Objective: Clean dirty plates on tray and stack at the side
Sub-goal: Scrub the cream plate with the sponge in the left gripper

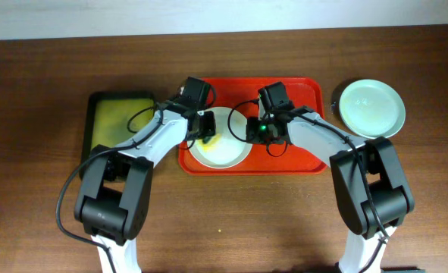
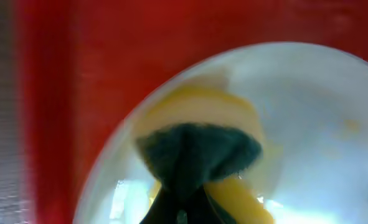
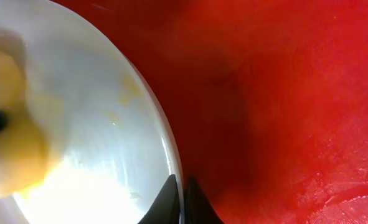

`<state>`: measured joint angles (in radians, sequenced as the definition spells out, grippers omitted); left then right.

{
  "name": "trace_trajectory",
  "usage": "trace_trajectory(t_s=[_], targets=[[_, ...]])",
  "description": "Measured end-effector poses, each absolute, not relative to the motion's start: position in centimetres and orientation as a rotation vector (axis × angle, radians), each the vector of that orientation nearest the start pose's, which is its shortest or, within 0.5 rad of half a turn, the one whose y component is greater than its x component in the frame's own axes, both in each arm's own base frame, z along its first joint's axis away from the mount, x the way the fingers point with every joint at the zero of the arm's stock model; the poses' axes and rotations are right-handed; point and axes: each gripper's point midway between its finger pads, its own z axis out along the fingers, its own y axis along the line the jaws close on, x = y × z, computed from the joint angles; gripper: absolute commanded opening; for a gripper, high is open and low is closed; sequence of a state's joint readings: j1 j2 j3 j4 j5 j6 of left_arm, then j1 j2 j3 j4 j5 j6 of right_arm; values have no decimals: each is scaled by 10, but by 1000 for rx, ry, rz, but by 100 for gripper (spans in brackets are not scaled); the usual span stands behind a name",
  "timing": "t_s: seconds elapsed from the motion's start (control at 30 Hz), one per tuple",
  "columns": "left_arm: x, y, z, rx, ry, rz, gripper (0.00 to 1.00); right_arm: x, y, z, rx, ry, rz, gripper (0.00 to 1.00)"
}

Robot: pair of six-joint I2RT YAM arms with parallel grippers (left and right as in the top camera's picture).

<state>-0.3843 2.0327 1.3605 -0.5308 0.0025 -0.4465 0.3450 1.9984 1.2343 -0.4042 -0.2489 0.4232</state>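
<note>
- Far left, the dark green tray (image 1: 117, 121) sits on the tabletop (image 1: 246, 220), just beside the red tray (image 1: 299, 155). It plays no part in this step.
- My left pincer (image 2: 179, 210) is pinching a sponge (image 2: 199, 152), yellow with a dark green scrub face. The sponge is pressed flat onto the left part of the white plate (image 1: 227, 152).
- The white plate lies in the left half of the red tray, between my two arms. From my left pincer the unwiped face runs off to the right, where I can see a faint yellowish smear (image 2: 349, 124).
- My right pincer (image 3: 180, 194) is closed thin on the plate's right rim, with the rim's edge running up between the two tips. I judge it is bracing the plate against the scrubbing.
- The coming stroke turns on one thing: the dirt lies from the sponge toward my right pincer. The left arm is the nearer one for wiping, and it should sweep rightward and stop short of the pinched rim.
- Far right, off the tray, a pale blue-green plate (image 1: 371, 108) rests on the tabletop. I cannot tell whether another plate sits under it. By my judgement this is where the stack goes.
</note>
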Motion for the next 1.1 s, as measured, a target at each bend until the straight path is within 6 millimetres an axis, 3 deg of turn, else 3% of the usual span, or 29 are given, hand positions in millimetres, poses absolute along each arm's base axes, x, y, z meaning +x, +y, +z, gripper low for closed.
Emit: trace_trajectory(t_s=[0.1, 0.17, 0.23, 0.3, 0.43, 0.57, 0.77, 0.83, 0.9, 1.1], targets=[[425, -147, 19, -110, 2788, -105, 0, 402, 189, 6, 38, 2812, 541, 5], [426, -152, 27, -103, 2784, -183, 0, 402, 189, 6, 38, 2811, 541, 5], [425, -172, 41, -82, 2777, -408, 0, 402, 189, 6, 39, 2811, 537, 5], [409, -193, 49, -37, 2818, -582, 0, 402, 189, 6, 39, 2810, 536, 5], [392, -207, 45, 10, 2867, -590, 0, 402, 189, 6, 39, 2810, 535, 5], [390, -196, 11, -12, 2935, -458, 0, 403, 188, 6, 41, 2810, 531, 5], [406, -152, 17, -29, 2883, -28, 0, 403, 188, 6, 40, 2810, 531, 5], [413, -147, 24, -26, 2862, 17, 0, 403, 188, 6, 40, 2810, 531, 5], [417, -152, 33, -12, 2840, -6, 0, 403, 188, 6, 40, 2809, 531, 5], [400, -223, 42, 84, 2860, -375, 0, 403, 189, 6, 40, 2807, 532, 5]])
